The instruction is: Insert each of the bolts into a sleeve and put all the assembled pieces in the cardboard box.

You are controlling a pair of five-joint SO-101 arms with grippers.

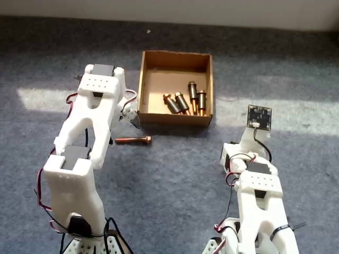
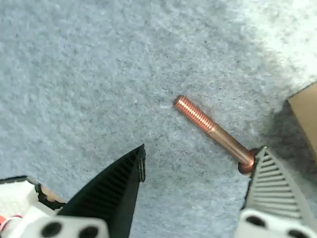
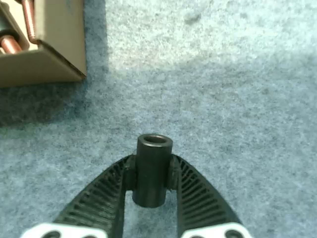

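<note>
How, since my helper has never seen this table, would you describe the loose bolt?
Start at the cardboard box on the grey carpet. Just outside its near wall, beside the left arm, a copper bolt lies flat. Unlike the pieces inside the box, it wears no dark sleeve.

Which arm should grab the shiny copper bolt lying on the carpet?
Left. The left arm's fingers are open, and the copper-coloured metal bolt lies between them on the grey carpet. The right arm's fingers are busy, shut on the black cylindrical sleeve.
</note>
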